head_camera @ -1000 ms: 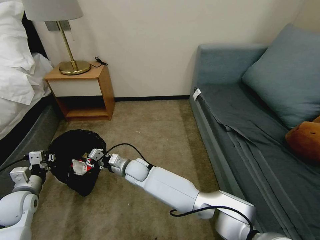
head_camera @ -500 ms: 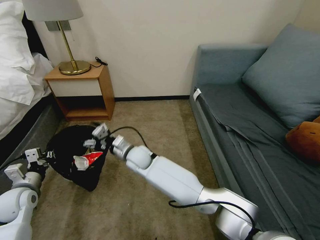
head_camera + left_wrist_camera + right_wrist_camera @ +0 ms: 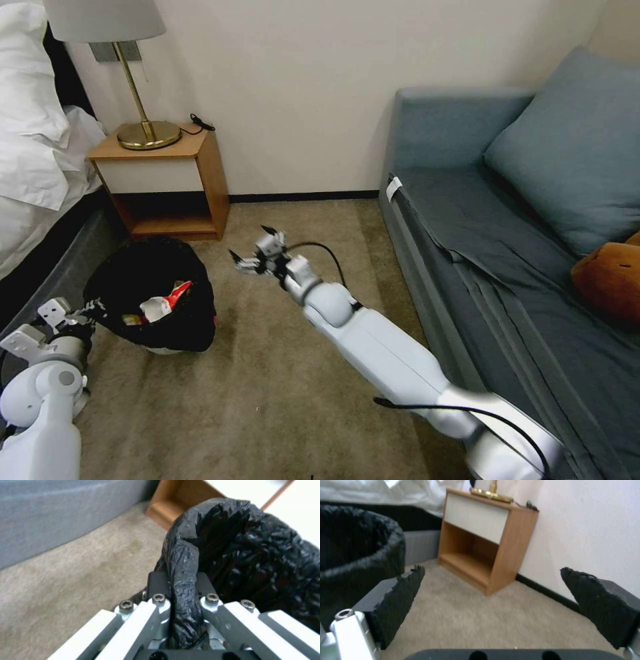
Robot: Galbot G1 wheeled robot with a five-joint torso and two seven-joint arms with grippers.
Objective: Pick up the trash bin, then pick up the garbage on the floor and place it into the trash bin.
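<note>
The trash bin (image 3: 157, 293), lined with a crinkly black bag, is held up off the carpet at the left beside the bed. A strip of its whitish base shows at the bottom. Garbage lies inside it: a red-and-white wrapper (image 3: 167, 305) on top. My left gripper (image 3: 83, 311) is shut on the bin's near-left rim. In the left wrist view, the left gripper (image 3: 181, 580) pinches a fold of the trash bin's (image 3: 253, 550) black bag. My right gripper (image 3: 255, 257) hangs open and empty over the carpet, to the right of the bin. The right wrist view shows the right gripper (image 3: 496, 590) with jaws spread wide beside the trash bin (image 3: 356, 555).
A wooden nightstand (image 3: 170, 183) with a brass lamp (image 3: 143, 130) stands against the wall behind the bin. The bed (image 3: 37, 167) runs along the left. A grey-blue sofa (image 3: 480, 227) with a cushion and a brown object (image 3: 610, 280) lines the right. Bare carpet lies between.
My right gripper has let go of the red-and-white wrapper inside the bin, then risen and drawn back to the right. The bin has swung from tilted to more upright.
</note>
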